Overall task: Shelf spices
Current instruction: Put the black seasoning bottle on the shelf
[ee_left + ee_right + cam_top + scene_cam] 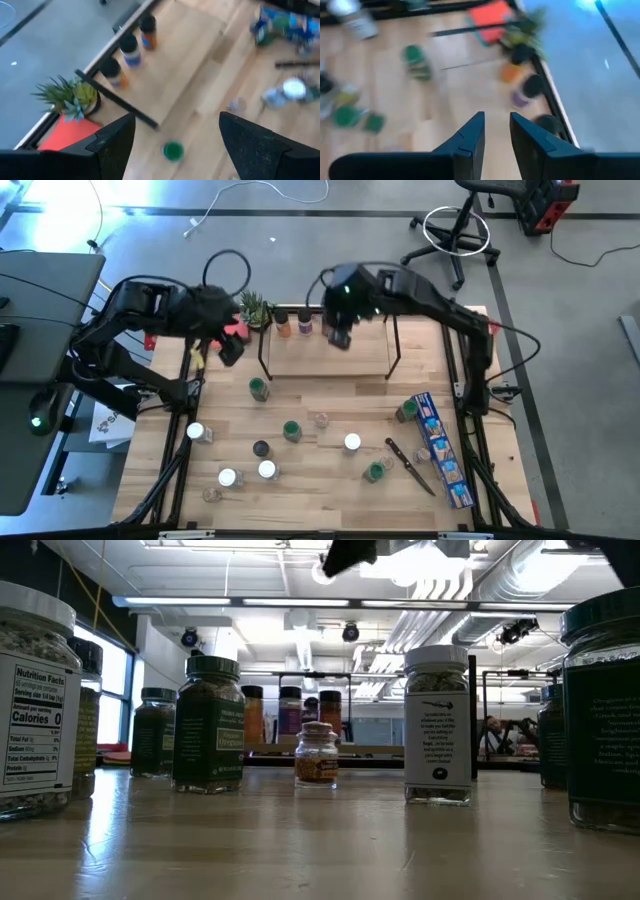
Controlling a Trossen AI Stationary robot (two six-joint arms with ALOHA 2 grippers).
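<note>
Shelf (pixel 325 352) at upper centre of high view, on the light wood bench (pixel 330 480). Three jars (pixel 305 322) lined along shelf's back edge: dark caps, orange and purple contents; also seen in left wrist view (pixel 131 49).

Loose jars scattered over lower half of the bench: green-capped jar (pixel 259 388) just below shelf's left leg, another green one (pixel 291 430) mid-bench, white-capped jar (pixel 352 442) right of centre, white caps at lower left (pixel 228 477), green cap near the knife (pixel 375 471). Blue box (pixel 441 448) at right, black-handled knife (pixel 410 465) beside it.

Left tool (pixel 172 137) at upper left of high view, off shelf's left end, near small potted plant (pixel 254 308) and red item (pixel 236 330). Fingers spread wide, holding nothing.

Right tool (pixel 496 131) over upper centre, above shelf's back edge near the three jars. Fingers nearly closed, narrow gap, nothing between them.

Low view: jars standing upright across bench, small clear jar (pixel 316 754) at centre, shelf jars behind it.
</note>
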